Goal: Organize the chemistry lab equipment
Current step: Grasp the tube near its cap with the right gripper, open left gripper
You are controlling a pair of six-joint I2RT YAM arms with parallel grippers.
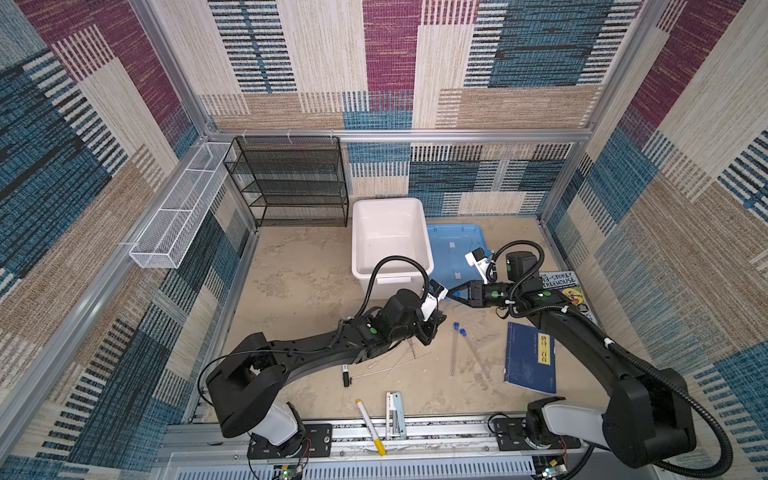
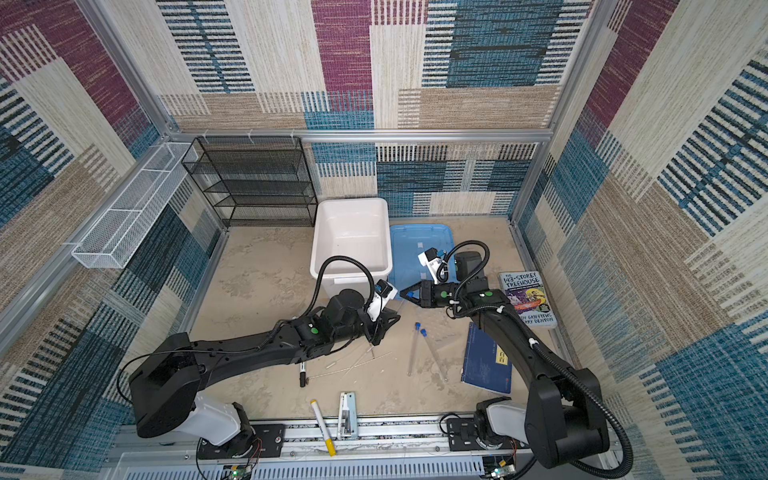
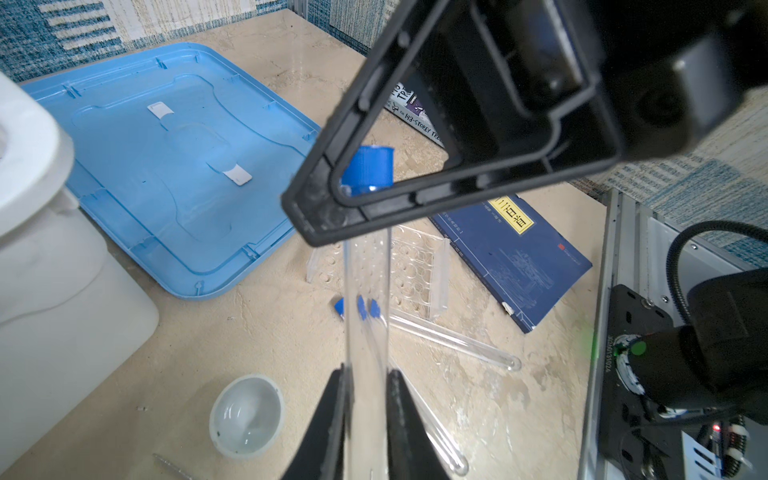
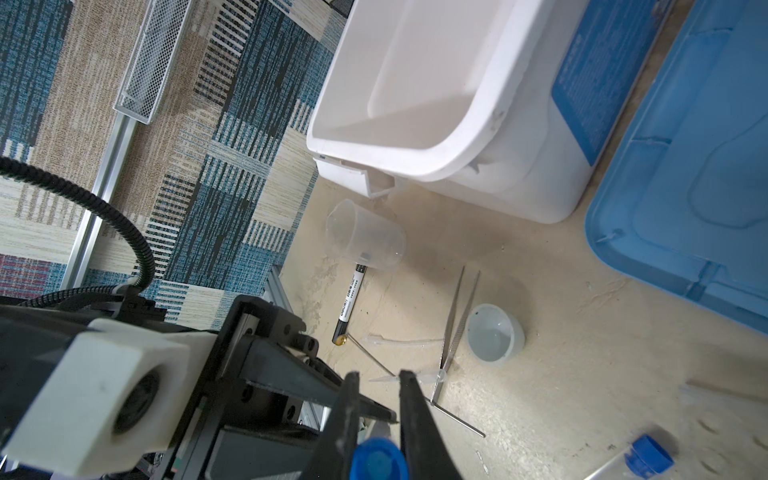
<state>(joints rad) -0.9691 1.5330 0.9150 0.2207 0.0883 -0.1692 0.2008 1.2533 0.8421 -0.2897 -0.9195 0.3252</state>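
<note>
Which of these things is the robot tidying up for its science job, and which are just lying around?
Belong to the job: lifted test tube, two loose test tubes, tube rack, beaker, tweezers, small white dish, thin rods.

Just lying about: black marker, yellow-tipped marker, blue book, illustrated book.

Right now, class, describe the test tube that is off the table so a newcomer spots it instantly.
Start at the white bin; just before its near corner the left tool and right tool meet. The test tube bridges them, clear body in the left, blue cap in the right. The two other tubes lie flat by the blue book.
</note>
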